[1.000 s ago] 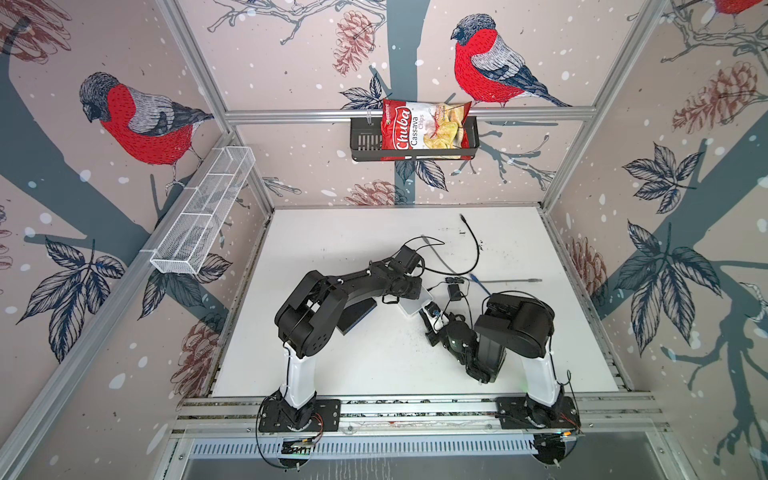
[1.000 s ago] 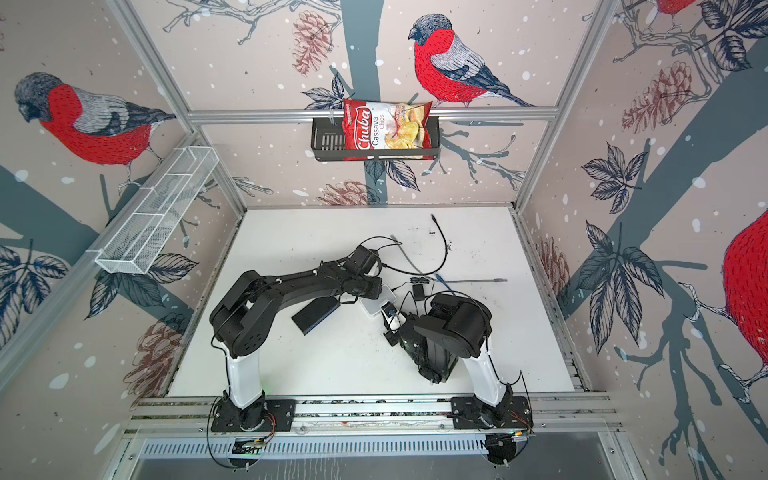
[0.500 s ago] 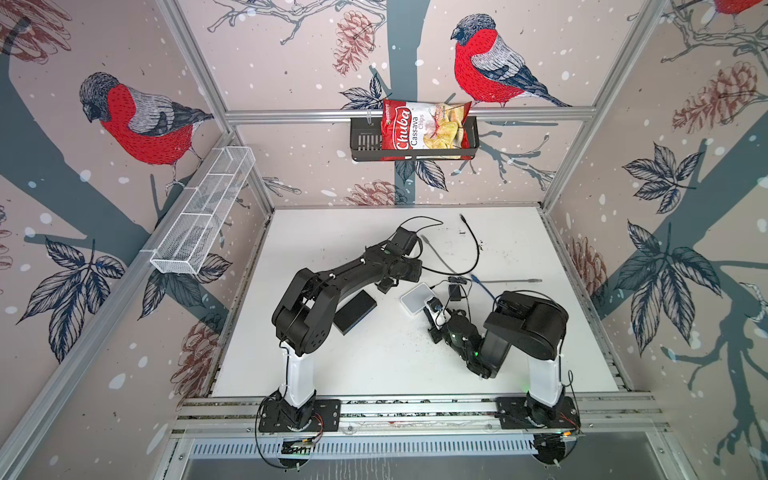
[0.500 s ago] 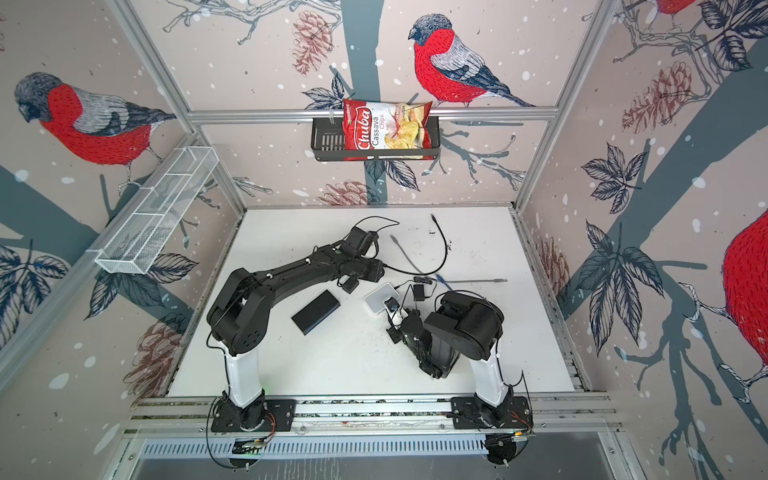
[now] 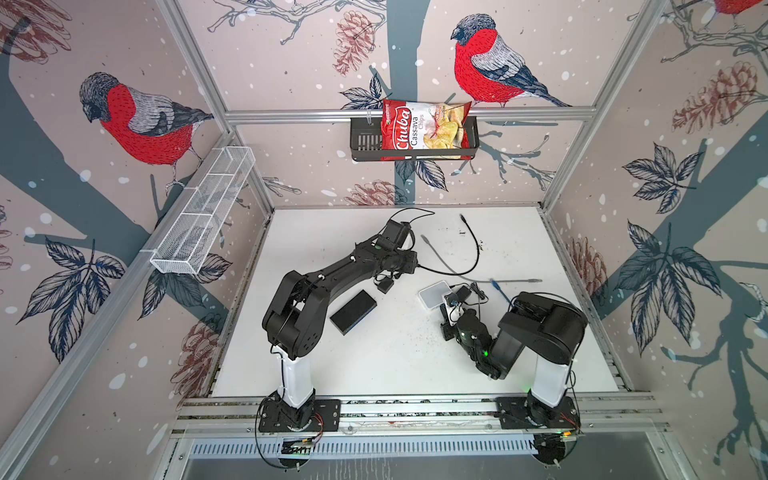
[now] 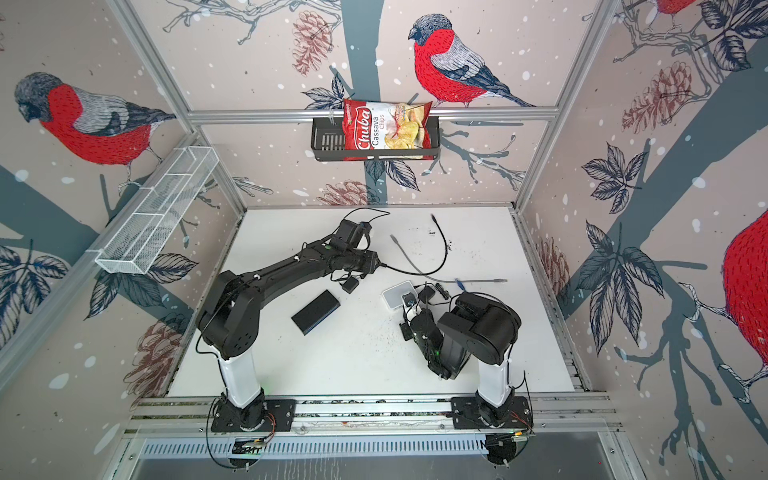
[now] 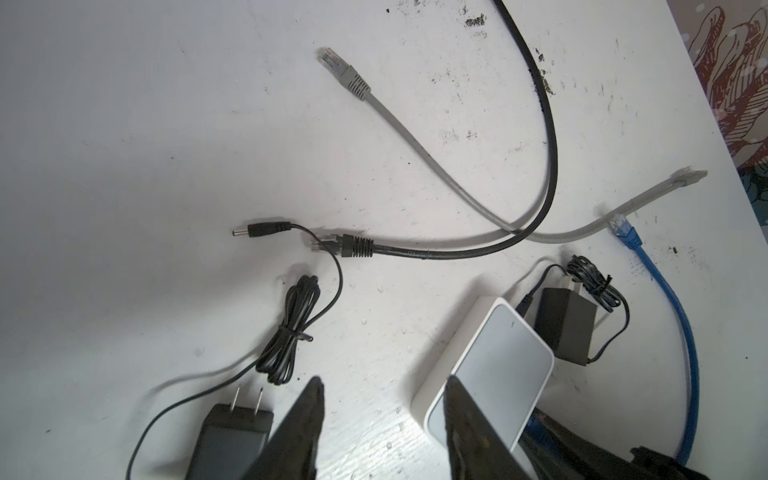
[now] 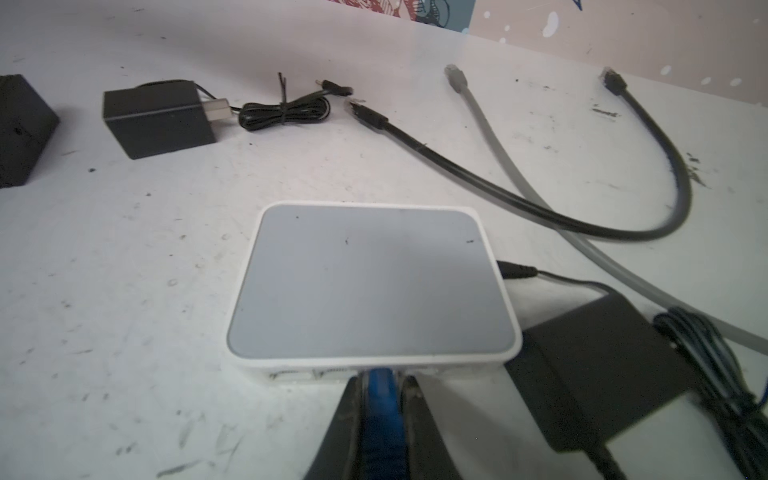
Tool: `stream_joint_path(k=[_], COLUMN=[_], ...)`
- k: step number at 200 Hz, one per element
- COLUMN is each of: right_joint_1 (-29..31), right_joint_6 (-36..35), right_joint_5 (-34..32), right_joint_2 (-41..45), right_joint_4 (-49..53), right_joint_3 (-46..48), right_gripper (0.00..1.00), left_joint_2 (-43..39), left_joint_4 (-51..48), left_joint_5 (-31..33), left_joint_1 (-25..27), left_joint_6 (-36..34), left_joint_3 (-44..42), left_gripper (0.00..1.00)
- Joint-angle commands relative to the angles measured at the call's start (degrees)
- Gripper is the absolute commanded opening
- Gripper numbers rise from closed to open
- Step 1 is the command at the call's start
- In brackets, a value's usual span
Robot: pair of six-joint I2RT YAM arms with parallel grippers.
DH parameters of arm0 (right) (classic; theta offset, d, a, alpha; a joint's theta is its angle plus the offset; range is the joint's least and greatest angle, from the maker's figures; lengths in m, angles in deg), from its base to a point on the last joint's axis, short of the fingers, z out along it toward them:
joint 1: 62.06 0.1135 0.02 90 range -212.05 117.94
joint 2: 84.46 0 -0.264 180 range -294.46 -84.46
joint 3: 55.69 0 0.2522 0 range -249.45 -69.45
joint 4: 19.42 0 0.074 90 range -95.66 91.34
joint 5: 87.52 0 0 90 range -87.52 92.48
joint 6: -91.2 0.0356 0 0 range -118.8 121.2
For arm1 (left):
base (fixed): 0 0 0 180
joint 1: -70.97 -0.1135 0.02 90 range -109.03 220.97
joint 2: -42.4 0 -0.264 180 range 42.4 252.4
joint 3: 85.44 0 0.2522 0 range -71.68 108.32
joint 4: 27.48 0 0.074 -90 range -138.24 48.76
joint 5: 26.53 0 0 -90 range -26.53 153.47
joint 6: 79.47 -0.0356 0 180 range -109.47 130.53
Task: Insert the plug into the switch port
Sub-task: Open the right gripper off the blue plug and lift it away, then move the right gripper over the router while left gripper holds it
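The left pincer point(image 7: 384, 386) has pulled away from the switch point(image 8: 370, 282) toward the back of the desk point(image 8: 124, 291), jaws parted and empty. The right pincer point(image 8: 382, 384), the nearer one, is clamped on the blue plug point(image 8: 380, 411). The plug's long axis points straight into the switch's near port face, but I cannot tell if it is fully seated. A black adapter point(image 8: 602, 365) lies just beside the switch, and with bare desk beyond, nothing braces it.

Chips bag point(image 5: 424, 126) sits in the wall basket point(image 5: 363, 141), black box point(image 5: 353, 311) on the table point(image 5: 374, 365).
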Motion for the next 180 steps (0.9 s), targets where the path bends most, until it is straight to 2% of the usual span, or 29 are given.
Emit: stream_joint_path(k=[1,66,130,180], right_joint_1=[-0.6,-1.6,-4.9,-8.3], right_joint_6=[1.7,-0.5,1.4,7.2], right_joint_5=[-2.2,-0.7,0.7,4.3], right_joint_2=[1.7,10.3,14.3,17.5], right_joint_4=[2.5,12.2,21.1,34.8], right_joint_3=[0.4,-4.8,-8.5,-13.5], right_gripper=[0.19,0.19,0.19,0.30], left_joint_2=[-1.0,-3.2,-3.8,-4.2], left_joint_4=[2.2,3.4,3.7,4.3], left_joint_5=[-1.3,-1.1,-1.1,-1.4], left_joint_1=[-0.7,-1.4,-1.8,-2.2], left_joint_6=[-0.8,-0.5,-0.3,-0.3], left_joint_3=[-0.8,-3.4,-4.2,-4.8], left_gripper=[0.47,0.47,0.47,0.47])
